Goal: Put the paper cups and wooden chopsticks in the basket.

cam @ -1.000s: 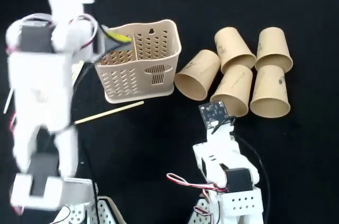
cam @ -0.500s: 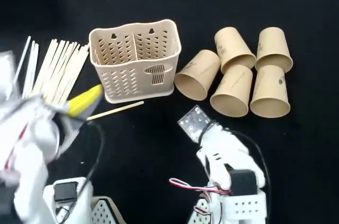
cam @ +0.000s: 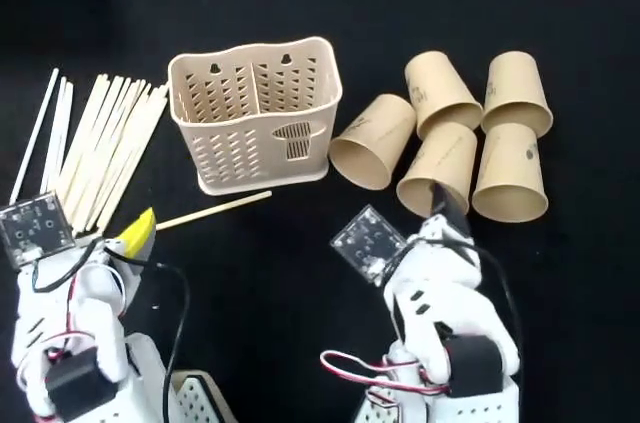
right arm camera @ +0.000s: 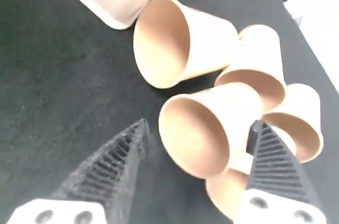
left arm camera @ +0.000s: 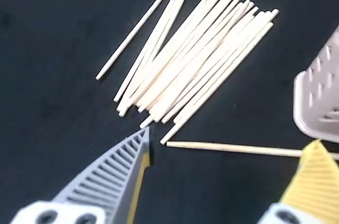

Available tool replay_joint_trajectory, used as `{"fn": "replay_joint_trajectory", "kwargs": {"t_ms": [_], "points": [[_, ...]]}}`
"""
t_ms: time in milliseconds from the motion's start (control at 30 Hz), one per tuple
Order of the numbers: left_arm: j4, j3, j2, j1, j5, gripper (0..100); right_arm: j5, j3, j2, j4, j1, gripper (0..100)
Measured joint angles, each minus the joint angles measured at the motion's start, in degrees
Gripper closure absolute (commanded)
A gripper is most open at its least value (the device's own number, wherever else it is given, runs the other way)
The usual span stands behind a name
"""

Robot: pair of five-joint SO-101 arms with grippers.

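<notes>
**Flagging slip risks: both pincers open, nothing held**

High view: cups [cam: 450, 138] lie tipped just ahead of right pincer [cam: 445, 213]. Chopsticks [cam: 100, 148] lie ahead of left pincer [cam: 132, 233], basket [cam: 250, 153] off to its side.

Left wrist: jaws spread wide, stray stick [left arm camera: 233, 149] lying across between the tips. Thin and flat, so likely to skid or pivot out on closing.

Right wrist: jaws open, one cup [right arm camera: 204, 134] framed between tips. Hard squeeze could crush it; touching neighbours may roll.

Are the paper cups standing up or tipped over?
Tipped over. All five paper cups lie on their sides on the black table; the right wrist view looks into their open mouths.
</notes>
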Motion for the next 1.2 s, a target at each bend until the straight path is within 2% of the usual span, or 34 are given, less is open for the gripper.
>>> {"fn": "replay_joint_trajectory", "kwargs": {"t_ms": [267, 367, 500, 600, 700, 800, 867, 967, 1100, 1200], "points": [[-5.98, 12.31, -1.14, 0.09, 0.0, 58, 0.0, -0.7, 0.0, -3.78, -0.18, 68.8], [-6.42, 12.04, -1.23, 0.26, 0.0, 59, -0.35, -4.75, 0.7, -4.84, 3.6, 68.8], [-6.51, 6.33, -1.05, 5.01, 5.01, 68, -3.34, -9.67, 11.34, -10.02, 10.46, 68.8], [-6.51, -0.97, -0.44, 11.25, 8.35, 68, -5.27, -13.19, 20.75, -11.69, 13.01, 68.8], [-6.51, -7.82, 3.43, 18.29, 9.05, 68, -5.98, -14.33, 27.08, -12.92, 12.13, 68.8], [-6.51, -10.2, 9.58, 20.57, 10.02, 68, -6.15, -13.54, 27.69, -15.12, 6.95, 68.8], [-6.24, -10.2, 13.71, 20.57, 10.29, 68, -4.84, -10.81, 27.6, -17.67, 3.34, 68.8], [-4.4, -10.2, 17.23, 16.79, 10.02, 68, -2.9, -4.31, 26.64, -23.38, 1.49, 68.8], [-3.16, -8.7, 17.85, 10.55, 4.75, 68, -2.11, 4.22, 25.32, -31.56, 0.97, 68.8], [-5.1, -3.08, 18.11, 8.18, 0.62, 68, -2.11, 7.56, 24.44, -34.37, -0.09, 68.8]]}}
